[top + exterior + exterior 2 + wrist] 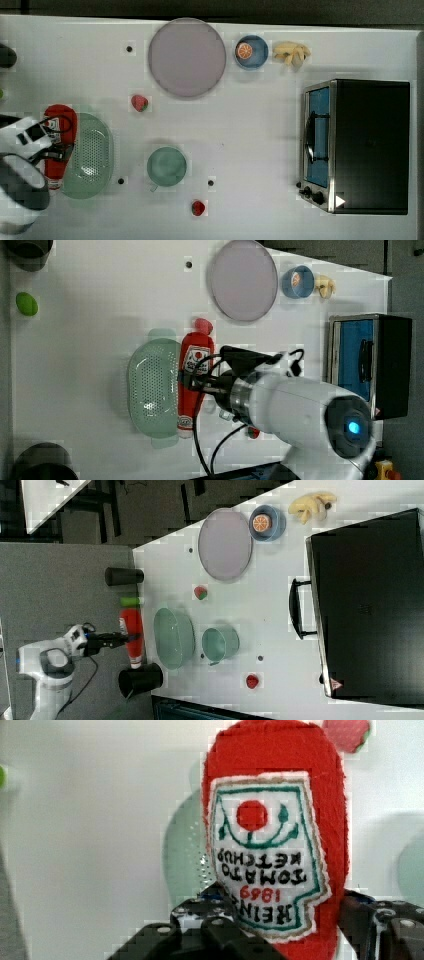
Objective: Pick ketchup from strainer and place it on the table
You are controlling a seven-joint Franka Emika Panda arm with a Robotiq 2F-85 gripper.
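Observation:
The ketchup (pixel 60 117) is a red soft bottle with a white-and-red label. It overlaps the top view's left rim of the strainer (pixel 92 155). My gripper (pixel 61 140) is shut on its lower body. In the wrist view the ketchup (pixel 275 820) stands between the black fingers (pixel 200 912), with the pale green strainer (pixel 187 855) behind it. In the left view the ketchup (pixel 196 347) lies along the left view's right side of the empty strainer (pixel 152 390). In the right view the ketchup (pixel 131 622) appears beside the strainer (pixel 172 637). The bottle looks raised off the white table (pixel 250 130).
A green cup (pixel 166 166) stands on the top view's right of the strainer. Two strawberries (pixel 139 103) (pixel 198 207), a grey plate (pixel 186 57), a blue bowl with an orange (pixel 251 51), bananas (pixel 292 52) and a toaster oven (pixel 360 145) share the table. Dark cups (pixel 124 576) (pixel 140 679) flank the gripper.

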